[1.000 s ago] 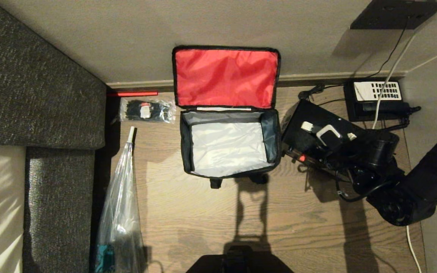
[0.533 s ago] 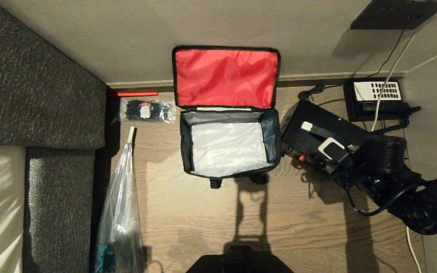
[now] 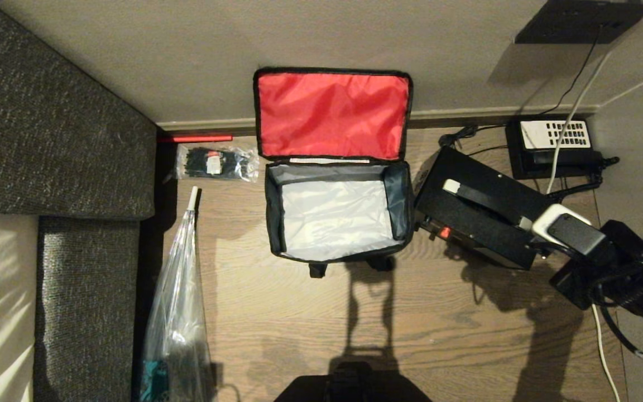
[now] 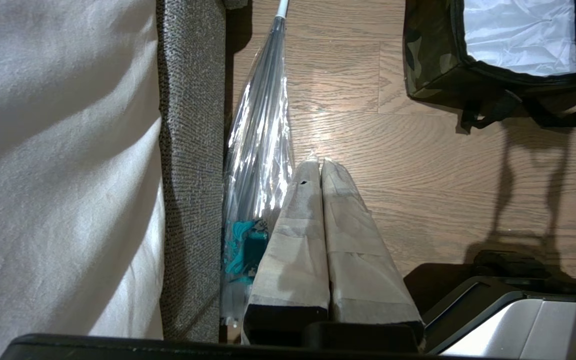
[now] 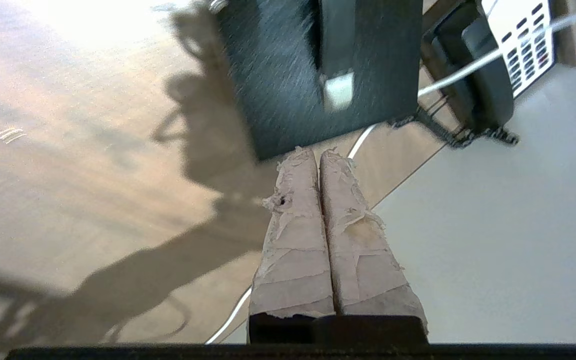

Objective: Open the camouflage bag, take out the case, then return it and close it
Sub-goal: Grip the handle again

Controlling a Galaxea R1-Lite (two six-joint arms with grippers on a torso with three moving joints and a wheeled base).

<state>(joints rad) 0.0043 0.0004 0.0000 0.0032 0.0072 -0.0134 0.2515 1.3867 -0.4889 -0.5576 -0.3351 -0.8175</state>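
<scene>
the camouflage bag (image 3: 337, 215) stands open by the wall, red lid (image 3: 332, 114) raised. the case (image 3: 480, 215) lies on the wooden floor (image 3: 310, 324) at its right, long axis diagonal, passing below the telephone (image 3: 555, 146). right gripper (image 5: 318, 157) pressed together, empty, beside it; left gripper (image 4: 320, 165) likewise together.

Dim warm light; hard shadows on floor (image 3: 310, 318); right wrist view motion-blurred.
</scene>
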